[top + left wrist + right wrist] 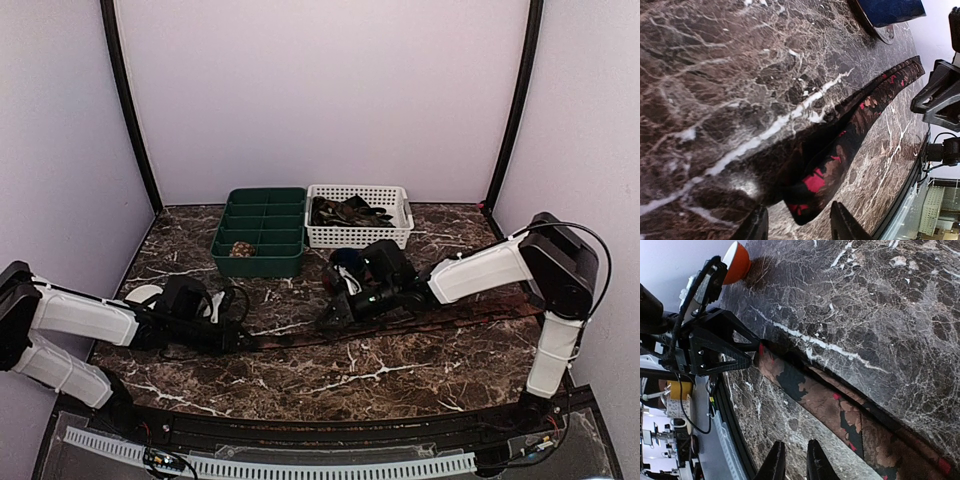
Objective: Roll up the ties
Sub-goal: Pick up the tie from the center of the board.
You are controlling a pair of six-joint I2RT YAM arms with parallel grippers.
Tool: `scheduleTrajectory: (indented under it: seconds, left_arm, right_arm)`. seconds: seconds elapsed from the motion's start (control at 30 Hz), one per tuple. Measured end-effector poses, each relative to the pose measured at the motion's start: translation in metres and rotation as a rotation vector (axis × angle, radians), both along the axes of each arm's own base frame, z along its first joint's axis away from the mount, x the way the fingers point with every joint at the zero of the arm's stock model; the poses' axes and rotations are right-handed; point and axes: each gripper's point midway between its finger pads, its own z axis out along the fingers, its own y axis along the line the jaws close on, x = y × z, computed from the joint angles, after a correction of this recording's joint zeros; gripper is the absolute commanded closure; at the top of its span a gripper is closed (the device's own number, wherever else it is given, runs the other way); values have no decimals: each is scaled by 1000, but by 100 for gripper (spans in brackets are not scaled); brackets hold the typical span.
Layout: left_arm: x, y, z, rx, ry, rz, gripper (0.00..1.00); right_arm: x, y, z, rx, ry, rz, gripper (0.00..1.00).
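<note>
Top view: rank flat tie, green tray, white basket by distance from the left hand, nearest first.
1. Flat tie: its end lies at the left hand, the rest stretching right.
2. Green tray: behind the hand, mid-table.
3. White basket: back, right of the tray.

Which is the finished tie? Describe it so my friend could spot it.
Find the green divided tray on the marble table, left of the white basket. In its near-left compartment sits the rolled tie, a small brownish speckled coil; the basket's ties lie loose and dark.
</note>
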Motion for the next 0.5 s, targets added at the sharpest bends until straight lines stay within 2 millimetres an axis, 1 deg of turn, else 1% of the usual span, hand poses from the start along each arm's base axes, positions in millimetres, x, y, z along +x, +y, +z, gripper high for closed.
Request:
scheduleTrajectory:
  seconds: [0.07, 0.13, 0.3, 0.33, 0.37, 0.5]
  left_arm:
    - [-1, -5, -2, -9, 7, -8, 63]
    - [-2, -10, -4, -18, 11, -13, 70]
    - [0, -13, -4, -32, 13, -5, 95]
    - [1, -13, -3, -35, 13, 3, 99]
    - [1, -13, -2, -36, 9, 6, 100]
    - [3, -10, 6, -35, -15, 17, 100]
  right_arm:
    - [1, 0, -7, -19, -4, 9, 89]
    - [2, 2, -17, -38, -1, 16, 90]
    - [1, 2, -46, -97, 24, 30, 90]
    - [1, 1, -51, -109, 30, 31, 90]
    - [0, 1, -55, -117, 35, 35, 90]
    - [1, 11, -53, -113, 18, 46, 90]
